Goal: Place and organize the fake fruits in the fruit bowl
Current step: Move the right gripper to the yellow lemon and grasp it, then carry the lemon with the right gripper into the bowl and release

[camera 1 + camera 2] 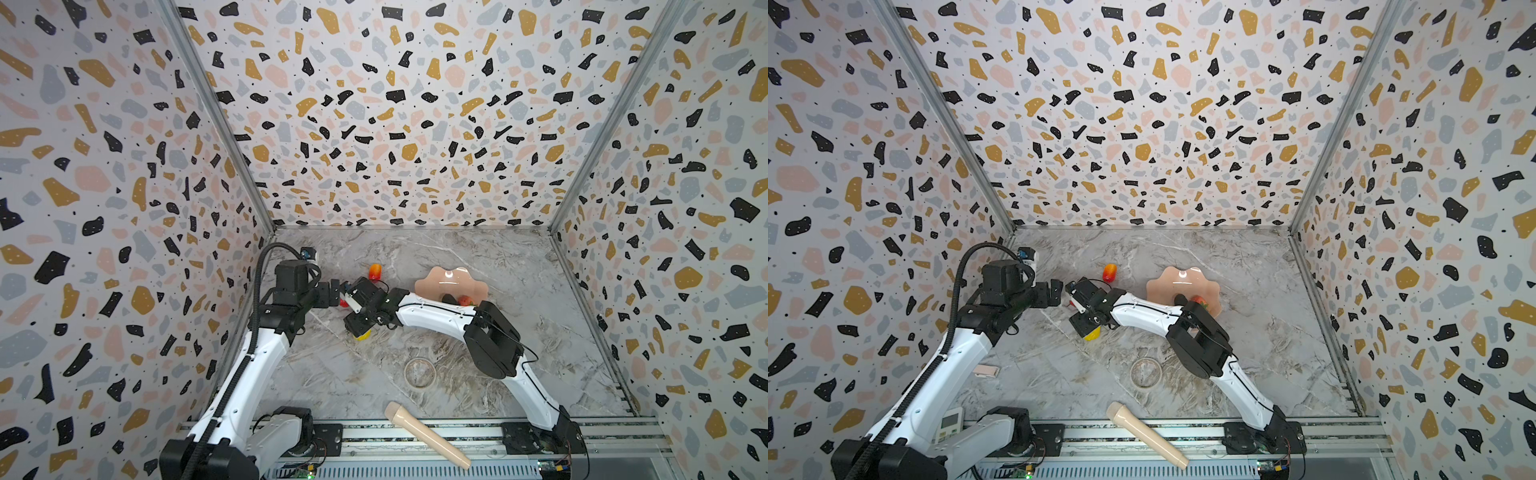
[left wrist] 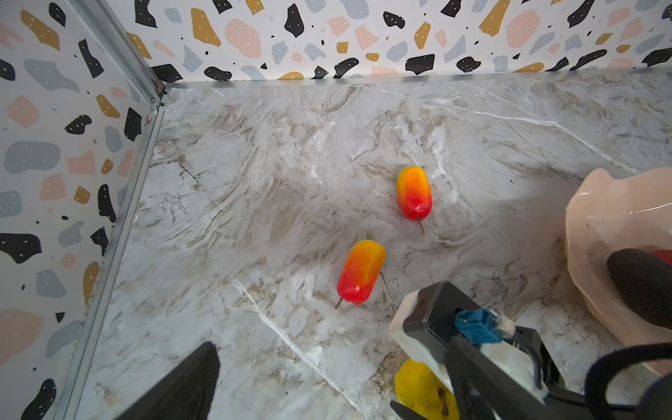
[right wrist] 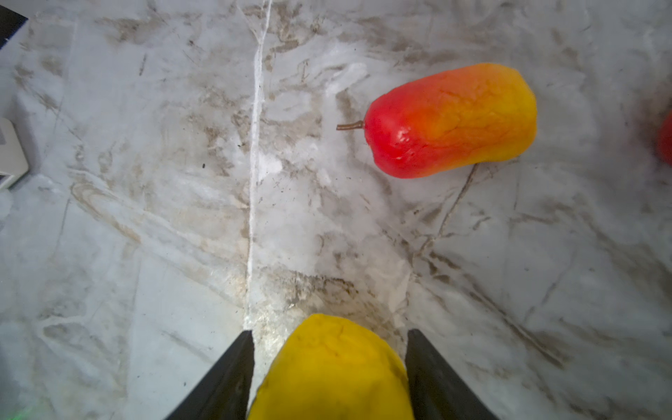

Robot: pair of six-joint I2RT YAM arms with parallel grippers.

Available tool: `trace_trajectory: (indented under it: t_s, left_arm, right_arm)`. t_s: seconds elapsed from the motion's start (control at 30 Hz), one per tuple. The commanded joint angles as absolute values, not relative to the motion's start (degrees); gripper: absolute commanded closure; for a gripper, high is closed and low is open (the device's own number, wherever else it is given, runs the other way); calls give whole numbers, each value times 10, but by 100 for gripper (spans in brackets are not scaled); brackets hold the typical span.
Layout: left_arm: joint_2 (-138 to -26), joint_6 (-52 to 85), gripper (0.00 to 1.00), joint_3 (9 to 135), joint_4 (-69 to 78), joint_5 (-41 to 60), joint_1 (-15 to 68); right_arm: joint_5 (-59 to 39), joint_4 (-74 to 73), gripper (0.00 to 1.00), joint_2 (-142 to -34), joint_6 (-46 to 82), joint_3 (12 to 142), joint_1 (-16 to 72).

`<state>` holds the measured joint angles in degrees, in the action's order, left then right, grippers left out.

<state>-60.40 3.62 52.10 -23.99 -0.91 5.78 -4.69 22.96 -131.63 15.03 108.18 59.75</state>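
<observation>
Yellow fruit (image 3: 332, 367): long axis laid along the fingers (image 3: 225, 382), rounded end pointed beyond them.
Right end effector (image 3: 329, 330): clamped on it.

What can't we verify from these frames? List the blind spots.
- Grip on the yellow fruit: jaws of the right gripper flank it, but the right wrist view's bottom edge cuts off any contact.
- The nearer mango: in both top views, mostly hidden by the right gripper.
- Contents of the fruit bowl: in both top views the right arm covers its near side; avocado and strawberry only partly show.
</observation>
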Motion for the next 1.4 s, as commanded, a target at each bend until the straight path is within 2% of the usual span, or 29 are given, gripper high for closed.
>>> trace_trajectory:
  t_s: [0.0,0.27,0.67,1.03,1.37]
  left_arm:
    - [-593,30,0,516,-228,-2,54]
    - [-595,30,0,517,-229,-2,54]
    - [-601,31,1,519,-229,0,54]
    - [-606,30,0,519,-229,3,54]
    - [-605,30,0,518,-229,2,54]
  right_arm:
    - [-33,267,41,-1259,135,1093,594]
    - [-21,272,50,-1142,110,1030,563]
    - [47,276,52,-991,88,890,446]
    - [38,207,52,-975,83,755,397]
    - [31,156,52,-1011,76,720,383]
